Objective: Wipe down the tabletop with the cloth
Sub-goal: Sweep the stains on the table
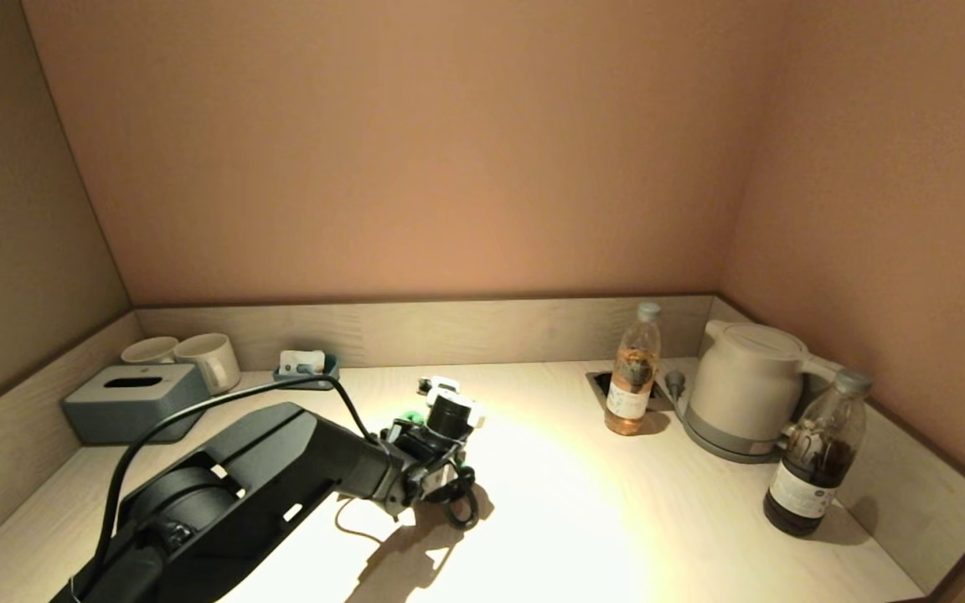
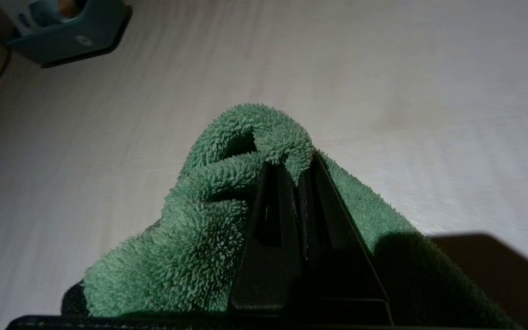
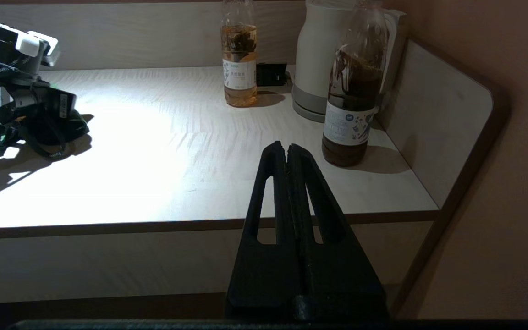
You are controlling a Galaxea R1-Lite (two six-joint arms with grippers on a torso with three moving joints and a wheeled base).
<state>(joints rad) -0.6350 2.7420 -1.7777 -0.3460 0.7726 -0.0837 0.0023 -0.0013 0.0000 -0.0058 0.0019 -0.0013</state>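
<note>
The head view looks down and forward over the whole worktop (image 1: 583, 519) into the corner. The left wrist view sits close above the worktop's surface. The right wrist view looks from off the front edge, sharing both bottles and the kettle (image 3: 319, 59) with the head view.

- Green cloth (image 2: 209, 220) spills past the frame's lower edge beneath the left end effector (image 2: 298, 176).
- Teal tray (image 2: 69, 32) beyond it, cropped at the corner.

Hotel-room refreshment nook, wood-grain tabletop (image 1: 549, 519) walled on three sides, electric kettle (image 1: 746, 389), two mugs (image 1: 210, 358), tissue box (image 1: 132, 402), bottled teas (image 1: 635, 368)
</note>
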